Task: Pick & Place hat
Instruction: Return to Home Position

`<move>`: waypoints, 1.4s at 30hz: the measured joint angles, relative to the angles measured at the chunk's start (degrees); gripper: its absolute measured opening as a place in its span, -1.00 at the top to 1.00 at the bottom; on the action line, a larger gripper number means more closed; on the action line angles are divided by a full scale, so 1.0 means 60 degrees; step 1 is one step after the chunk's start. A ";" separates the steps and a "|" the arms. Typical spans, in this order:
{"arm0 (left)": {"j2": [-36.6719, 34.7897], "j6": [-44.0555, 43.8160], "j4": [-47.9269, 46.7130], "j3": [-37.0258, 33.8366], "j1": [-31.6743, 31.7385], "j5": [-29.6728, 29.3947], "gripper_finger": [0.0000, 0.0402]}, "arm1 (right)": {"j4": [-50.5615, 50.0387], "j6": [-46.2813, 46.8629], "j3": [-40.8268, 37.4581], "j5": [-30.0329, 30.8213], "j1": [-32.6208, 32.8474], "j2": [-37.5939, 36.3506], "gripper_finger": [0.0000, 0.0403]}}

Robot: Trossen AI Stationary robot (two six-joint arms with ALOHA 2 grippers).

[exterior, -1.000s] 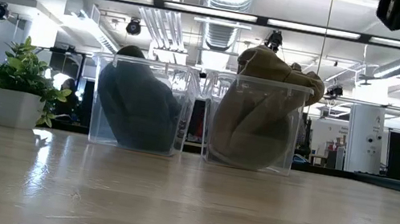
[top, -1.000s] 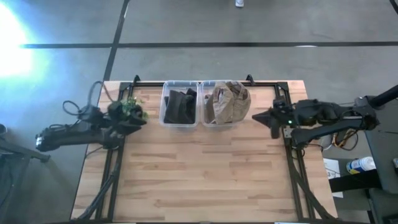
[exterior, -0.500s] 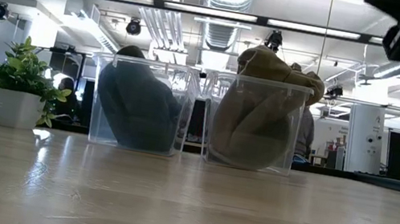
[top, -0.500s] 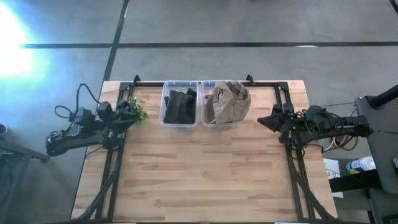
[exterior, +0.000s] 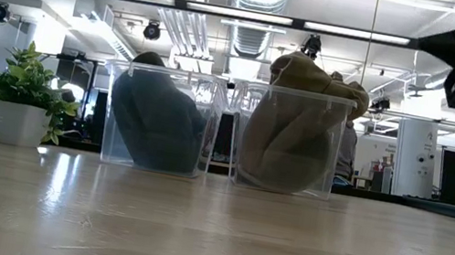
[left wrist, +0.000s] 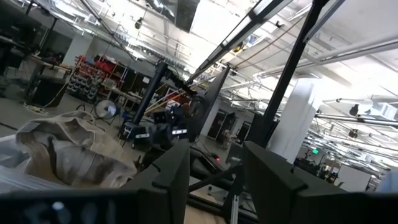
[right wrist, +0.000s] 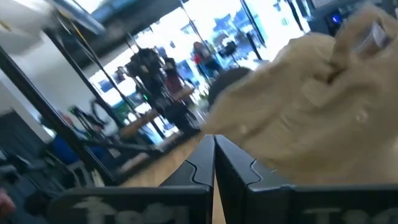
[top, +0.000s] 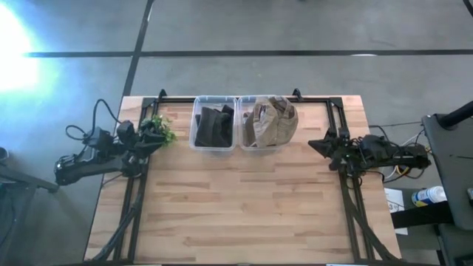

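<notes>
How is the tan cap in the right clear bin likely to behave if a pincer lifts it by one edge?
Probably floppy: the tan cap lies crumpled in folds, so it likely sags and unfolds. It seems light, being cloth. It bulges above the bin rim, so it may drag the bin. The left pincer and right pincer are off to the sides.

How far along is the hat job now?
Done: the black cap lies in the left bin, the tan cap in the right bin. In hand: nothing; left end effector open, right end effector shut, both at the table edges. Left: probably only parking the arms.
</notes>
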 joint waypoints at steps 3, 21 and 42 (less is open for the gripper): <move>0.0043 -0.0011 -0.0020 -0.0069 0.0000 0.0004 0.29 | -0.0051 -0.0033 -0.0090 0.0049 -0.0037 0.0198 0.96; 0.0169 -0.0007 -0.0017 -0.0079 0.0000 0.0029 0.29 | -0.2580 0.0063 -0.0256 0.1281 -0.0047 0.0210 0.96; -0.0285 -0.1839 -0.0541 -0.1358 -0.0262 0.0839 0.29 | -0.2586 0.0069 -0.0291 0.1275 -0.0047 0.0226 0.96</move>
